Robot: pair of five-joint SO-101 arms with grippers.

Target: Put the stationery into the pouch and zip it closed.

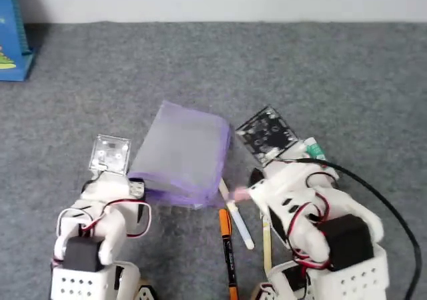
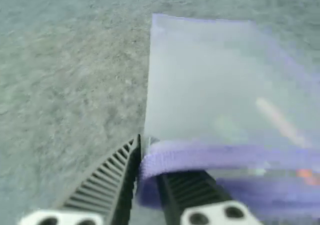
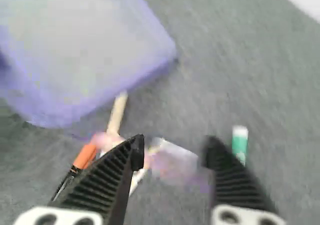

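A translucent purple pouch is mid-table with one corner lifted. My left gripper is shut on the near corner of its zipper edge, the two fingers pinching the purple band. My right gripper stands open beside the pouch's other near corner, and a small pale pink item is in mid-air between its fingers. An orange pen, a white pen and a wooden stick lie in front of the pouch. A green-capped item lies beyond the right gripper.
The table is covered in grey carpet. A blue box stands at the far left edge. A white wall runs along the back. The pens lie between the two arm bases.
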